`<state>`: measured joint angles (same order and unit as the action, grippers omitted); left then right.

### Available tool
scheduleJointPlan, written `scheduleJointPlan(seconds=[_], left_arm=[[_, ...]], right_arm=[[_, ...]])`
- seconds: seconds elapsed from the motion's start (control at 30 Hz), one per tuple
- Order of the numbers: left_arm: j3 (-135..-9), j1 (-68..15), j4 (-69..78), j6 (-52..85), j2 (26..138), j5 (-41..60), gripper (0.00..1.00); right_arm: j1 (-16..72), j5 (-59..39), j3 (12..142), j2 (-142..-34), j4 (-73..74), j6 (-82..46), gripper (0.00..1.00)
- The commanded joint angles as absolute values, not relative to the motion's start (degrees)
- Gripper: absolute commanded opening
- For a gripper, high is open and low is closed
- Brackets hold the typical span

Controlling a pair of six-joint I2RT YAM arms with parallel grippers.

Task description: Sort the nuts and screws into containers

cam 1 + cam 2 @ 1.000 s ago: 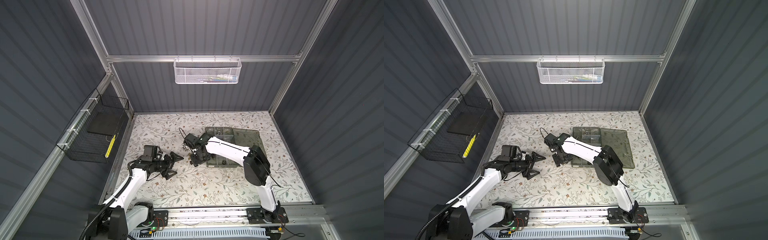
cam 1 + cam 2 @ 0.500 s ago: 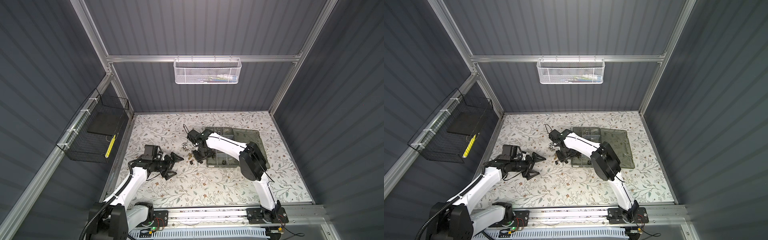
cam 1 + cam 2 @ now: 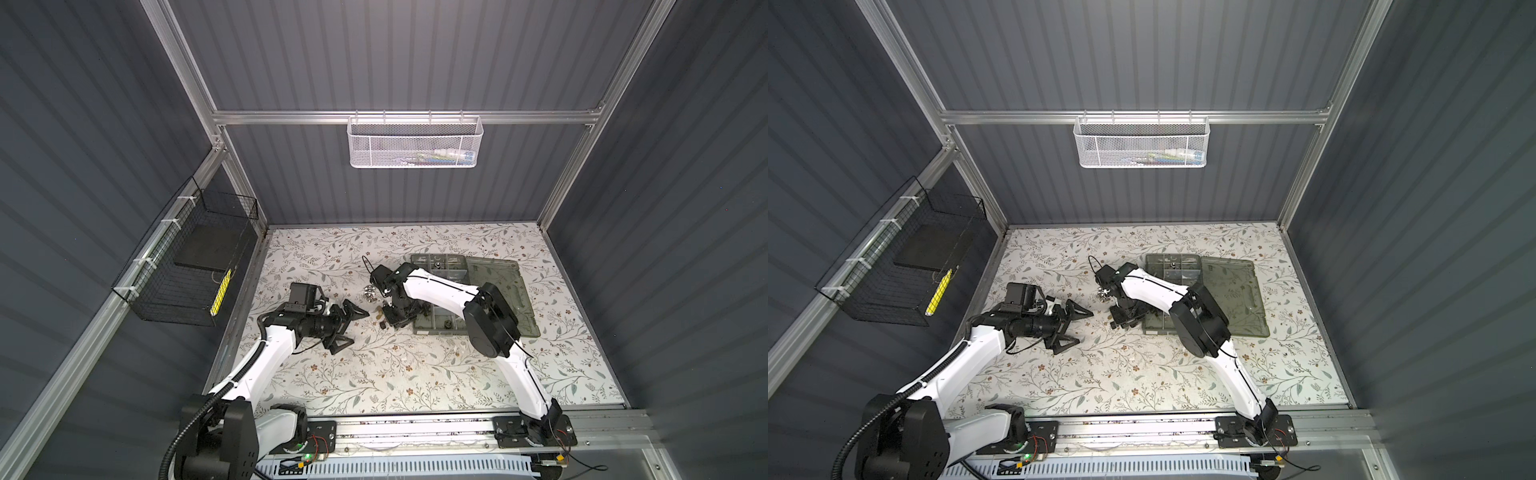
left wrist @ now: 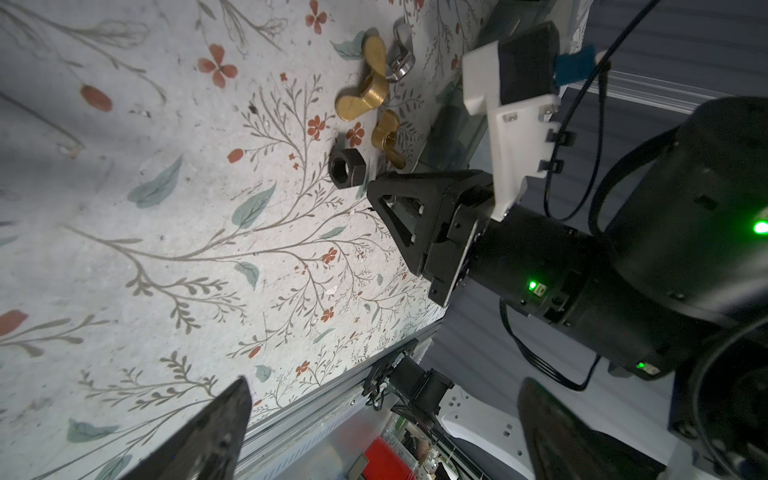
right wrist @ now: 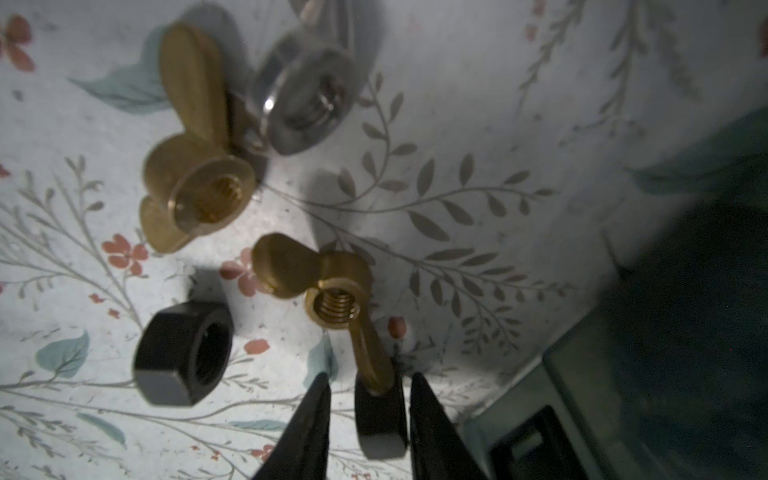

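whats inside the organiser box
A few small pieces sit in compartments of the open organiser box, at its far and near ends. The right arm covers the middle compartments, so their contents cannot be seen.

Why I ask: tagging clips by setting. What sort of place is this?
Likely an enclosed robot test cell: two white arms on a front rail, grey panelled walls in aluminium framing.

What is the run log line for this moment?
left gripper: open, empty | right gripper: closing, jaws astride black piece | organiser box: lid open
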<state>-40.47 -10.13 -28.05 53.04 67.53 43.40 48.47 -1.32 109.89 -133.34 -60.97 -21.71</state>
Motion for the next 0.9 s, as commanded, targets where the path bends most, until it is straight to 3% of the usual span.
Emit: scheduleJointPlan(seconds=[0.0,0.3,0.87], left_arm=[[-42.2,-9.9,-30.5,50.6,68.4,45.0,1.00],[-43.5,-9.9,-29.7,50.7,70.0,45.5,1.00],[-45.6,-11.9,-25.1,52.5,74.7,47.1,1.00]], right_arm=[[48.6,-1.2,108.8,-132.3,-61.8,-22.4,0.32],[48.6,0.7,110.9,-131.6,-63.9,-21.4,0.17],[46.1,1.4,105.7,-114.3,-62.7,-26.2,0.13]])
